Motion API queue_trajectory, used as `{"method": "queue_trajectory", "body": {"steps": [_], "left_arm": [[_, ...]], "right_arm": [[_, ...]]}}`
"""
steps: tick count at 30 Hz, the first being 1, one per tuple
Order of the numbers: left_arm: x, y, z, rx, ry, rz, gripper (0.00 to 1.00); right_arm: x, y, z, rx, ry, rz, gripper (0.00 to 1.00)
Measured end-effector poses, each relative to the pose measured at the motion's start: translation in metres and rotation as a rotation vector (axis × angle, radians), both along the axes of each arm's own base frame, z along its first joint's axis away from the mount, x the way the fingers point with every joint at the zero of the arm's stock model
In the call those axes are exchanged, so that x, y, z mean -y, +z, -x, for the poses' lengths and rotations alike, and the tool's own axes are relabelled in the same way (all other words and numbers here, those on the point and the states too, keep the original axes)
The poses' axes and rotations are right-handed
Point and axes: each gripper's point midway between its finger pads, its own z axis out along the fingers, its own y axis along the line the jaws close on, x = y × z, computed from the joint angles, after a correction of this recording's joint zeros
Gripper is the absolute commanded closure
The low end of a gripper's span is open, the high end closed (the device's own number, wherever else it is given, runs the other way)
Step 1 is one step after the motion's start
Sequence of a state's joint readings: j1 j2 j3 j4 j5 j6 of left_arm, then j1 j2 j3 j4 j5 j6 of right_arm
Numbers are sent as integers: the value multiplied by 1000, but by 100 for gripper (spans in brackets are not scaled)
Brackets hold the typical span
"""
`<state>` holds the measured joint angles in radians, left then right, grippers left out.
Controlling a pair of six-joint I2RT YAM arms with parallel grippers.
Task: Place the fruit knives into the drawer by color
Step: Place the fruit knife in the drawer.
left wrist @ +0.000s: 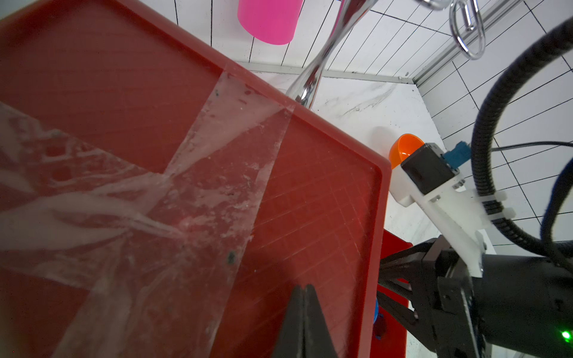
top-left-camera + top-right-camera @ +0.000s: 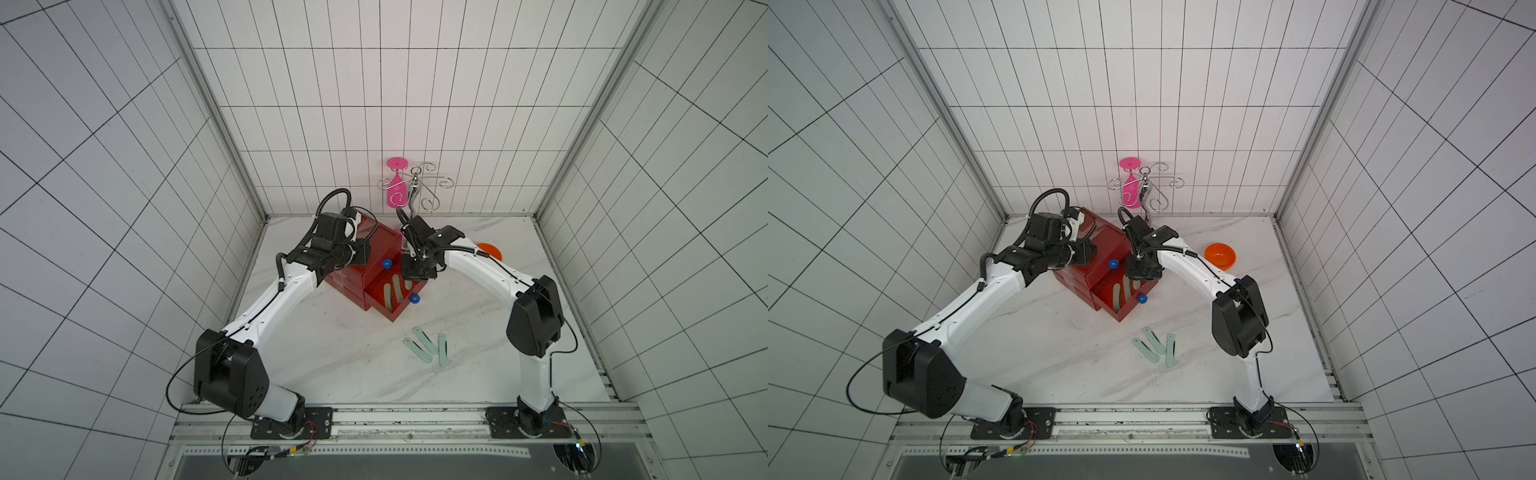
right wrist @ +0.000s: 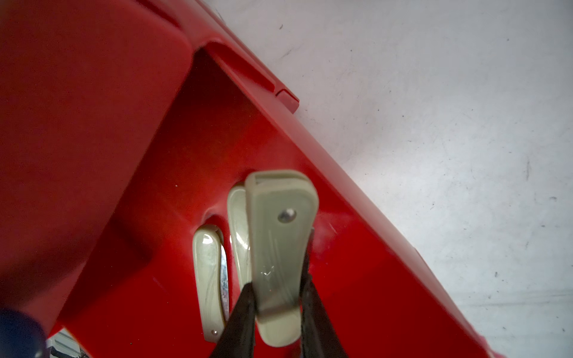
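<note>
Three mint green fruit knives lie nearest you on the table, fanned side by side and well apart from both arms. I'd judge they are untouched because their colour's turn has not come. Beyond them the red drawer chest has one drawer pulled out toward you, and two grey-olive knives lie flat along its floor.

Your right gripper hangs over that drawer, jaws drawn in narrowly on a third grey-olive knife. It is pinched by its edges near one end, with the rest sticking out from the fingertips, tilted upward. That hold looks chosen so a plain release drops it in with its own colour.

Your left gripper is fully closed on nothing, tips at the chest's top beside the clear tape — likely bracing the chest so it cannot slide, though actual contact is hard to confirm.

Farthest back stand an orange bowl and a wire rack carrying a pink glass — neither belongs to this job.
</note>
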<state>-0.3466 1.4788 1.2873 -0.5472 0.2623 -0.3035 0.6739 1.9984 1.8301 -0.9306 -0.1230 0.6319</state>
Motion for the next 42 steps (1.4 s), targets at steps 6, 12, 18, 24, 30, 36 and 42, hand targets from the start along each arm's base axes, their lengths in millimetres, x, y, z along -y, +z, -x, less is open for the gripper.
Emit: {"method": "queue_trajectory", "body": {"steps": [6, 12, 18, 24, 30, 36, 42], "left_arm": [[0, 0, 0, -1, 0, 1, 100], [0, 0, 0, -1, 0, 1, 100], [0, 0, 0, -1, 0, 1, 100], [0, 0, 0, -2, 1, 2, 100], [0, 0, 0, -1, 1, 2, 100], [0, 0, 0, -2, 1, 3, 100], [0, 0, 0, -2, 1, 2, 100]], "right_arm": [[0, -2, 0, -2, -1, 4, 76], [0, -2, -1, -2, -1, 5, 71], [1, -2, -1, 0, -1, 6, 69], [1, -2, -1, 1, 3, 8, 68], [1, -1, 0, 7, 18, 10, 74], [3, 25, 2, 56, 38, -16, 82], [13, 93, 13, 189, 43, -97, 100]]}}
